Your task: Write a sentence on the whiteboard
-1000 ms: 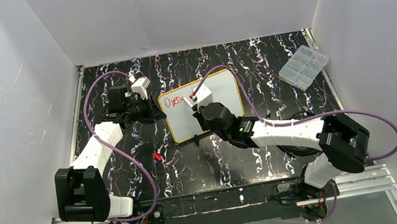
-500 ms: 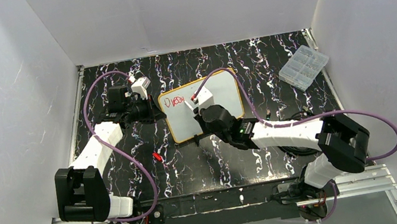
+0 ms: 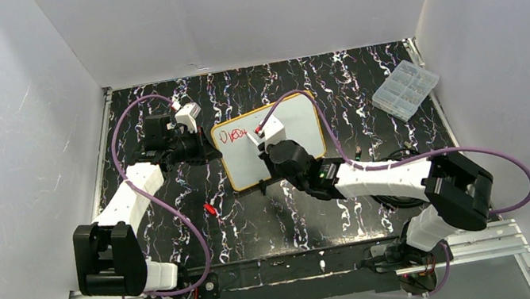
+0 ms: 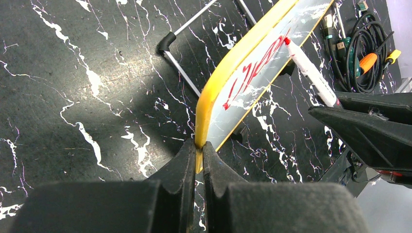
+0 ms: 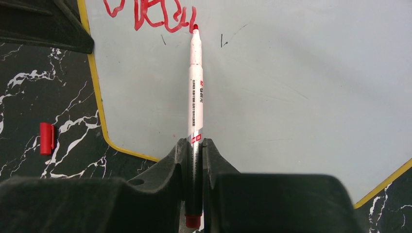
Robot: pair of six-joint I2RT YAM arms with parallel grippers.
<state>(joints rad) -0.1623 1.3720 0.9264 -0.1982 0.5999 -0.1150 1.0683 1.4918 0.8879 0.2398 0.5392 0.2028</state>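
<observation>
**Overhead view only:** Shows the whole layout. The whiteboard [image 3: 300,140] lies on the black marbled table [image 3: 362,74], near the centre and turned a little. A clear plastic compartment box [image 3: 406,89] sits well apart at the far right. A red pen cap [image 3: 209,209] lies on the table near the board's near-left corner.

**Left wrist view only:** Shows the board's edge from low down. The board is raised off the table on a thin metal rod stand with a black foot [image 4: 167,41]. Coiled black cables [image 4: 357,46] with an orange plug lie beyond it.

**Right wrist view only:** Shows the writing head-on. The sentence [image 5: 150,14] is so far one short run of red letters at the board's top-left corner, not clearly legible.

**Left gripper [image 4: 197,154]:** Jaws closed tight on the board's orange-yellow frame at its left edge, with the rim pinched between the two black fingers.

**Right gripper [image 5: 195,148]:** Jaws nearly closed, clamping the lower barrel of a white marker [image 5: 195,87]. The red butt end pokes out behind the fingers. The uncapped red tip points away from the gripper and meets the board at the end of the last red stroke.
</observation>
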